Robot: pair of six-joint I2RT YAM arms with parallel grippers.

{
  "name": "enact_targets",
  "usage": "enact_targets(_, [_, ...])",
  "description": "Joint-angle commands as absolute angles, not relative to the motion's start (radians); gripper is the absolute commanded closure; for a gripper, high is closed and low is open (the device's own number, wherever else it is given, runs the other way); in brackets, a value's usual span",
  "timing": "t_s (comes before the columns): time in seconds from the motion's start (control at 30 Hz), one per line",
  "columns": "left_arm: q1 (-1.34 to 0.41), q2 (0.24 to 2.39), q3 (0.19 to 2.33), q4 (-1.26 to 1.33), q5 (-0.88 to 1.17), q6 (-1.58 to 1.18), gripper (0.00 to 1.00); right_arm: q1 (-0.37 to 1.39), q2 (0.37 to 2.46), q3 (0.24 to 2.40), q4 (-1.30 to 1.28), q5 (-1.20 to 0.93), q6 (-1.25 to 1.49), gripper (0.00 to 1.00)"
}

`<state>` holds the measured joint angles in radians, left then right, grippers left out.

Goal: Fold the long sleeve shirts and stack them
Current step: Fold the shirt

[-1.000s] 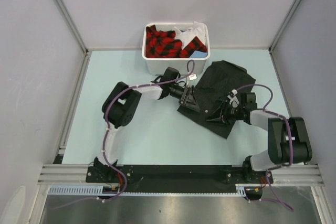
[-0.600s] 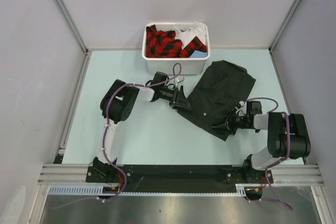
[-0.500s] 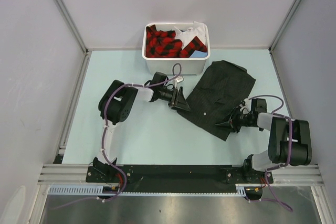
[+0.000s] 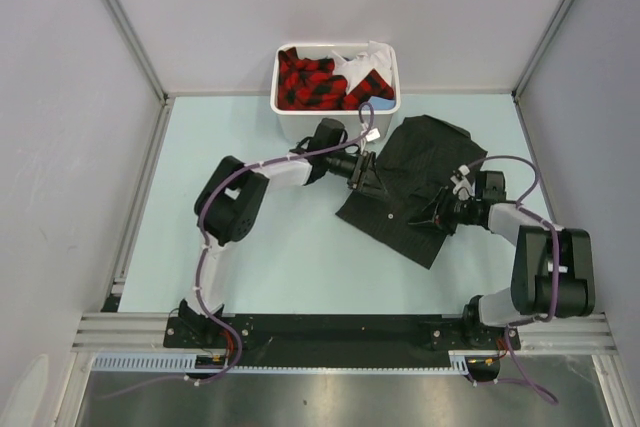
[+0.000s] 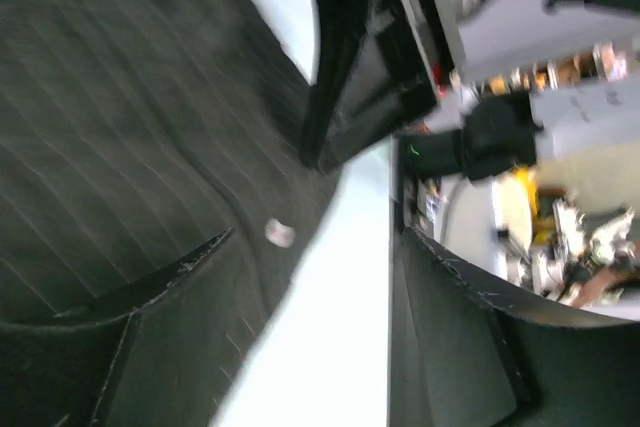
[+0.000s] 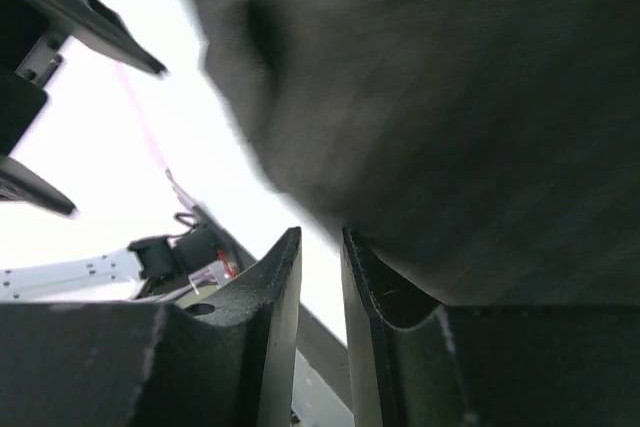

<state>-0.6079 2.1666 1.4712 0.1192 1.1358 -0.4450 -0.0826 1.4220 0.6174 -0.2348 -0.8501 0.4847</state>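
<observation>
The long sleeve shirt (image 4: 425, 172), black with fine pale pinstripes, lies spread on the right half of the table. My left gripper (image 4: 368, 177) is over its left edge. In the left wrist view the left gripper (image 5: 315, 247) is wide open and empty, one finger over the striped cloth (image 5: 110, 127) beside a small button (image 5: 279, 233). My right gripper (image 4: 438, 212) rests on the shirt's lower part. In the right wrist view the right gripper (image 6: 320, 237) is shut to a narrow empty slit, with dark cloth (image 6: 450, 97) lying against its right finger. No other long sleeve shirt shows.
A white bin (image 4: 335, 127) holding red-and-black plaid and white clothes stands at the back, just left of the shirt. Metal frame posts and grey walls border the pale blue table (image 4: 270, 247) on both sides.
Both arms were out at the shirt's left and lower edges half a second ago. They have moved only a little over the cloth. The shirt's outline has barely changed.
</observation>
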Motion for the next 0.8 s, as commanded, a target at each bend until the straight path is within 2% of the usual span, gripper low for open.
enact_targets(0.0, [-0.575, 2.321, 1.540, 0.213, 0.984, -0.639, 0.30, -0.149, 1.558, 0.639, -0.202, -0.786, 0.347, 0.73])
enact_targets(0.07, [-0.566, 2.355, 1.536, 0.169, 0.867, -0.660, 0.29, -0.176, 1.597, 0.666, -0.233, -0.753, 0.284, 0.73])
enact_targets(0.17, [-0.546, 2.356, 1.450, 0.228, 0.813, -0.742, 0.28, -0.181, 1.620, 0.735, -0.338, -0.759, 0.201, 0.73])
enact_targets(0.23, [-0.534, 2.318, 1.346, 0.358, 0.868, -0.829, 0.26, -0.173, 1.602, 0.779, -0.426, -0.784, 0.167, 0.72])
enact_targets(0.27, [-0.529, 2.297, 1.313, 0.553, 0.906, -0.851, 0.25, -0.163, 1.583, 0.796, -0.449, -0.832, 0.147, 0.72])
enact_targets(0.33, [-0.529, 2.200, 1.249, 0.668, 1.012, -0.838, 0.21, -0.106, 1.513, 0.840, -0.460, -0.895, 0.141, 0.69])
enact_targets(0.43, [-0.520, 2.096, 1.171, 0.738, 1.089, -0.780, 0.19, -0.026, 1.451, 0.865, -0.280, -0.927, 0.289, 0.67])
enact_targets(0.57, [-0.473, 1.927, 1.078, 0.654, 1.109, -0.689, 0.17, 0.098, 1.537, 0.874, -0.027, -0.887, 0.429, 0.68])
enact_targets(0.7, [-0.445, 1.829, 1.068, 0.424, 1.106, -0.403, 0.16, 0.140, 1.719, 0.913, 0.201, -0.861, 0.521, 0.69])
enact_targets(0.77, [-0.449, 1.812, 1.110, 0.220, 1.065, -0.281, 0.16, 0.146, 1.827, 0.961, 0.259, -0.847, 0.537, 0.70])
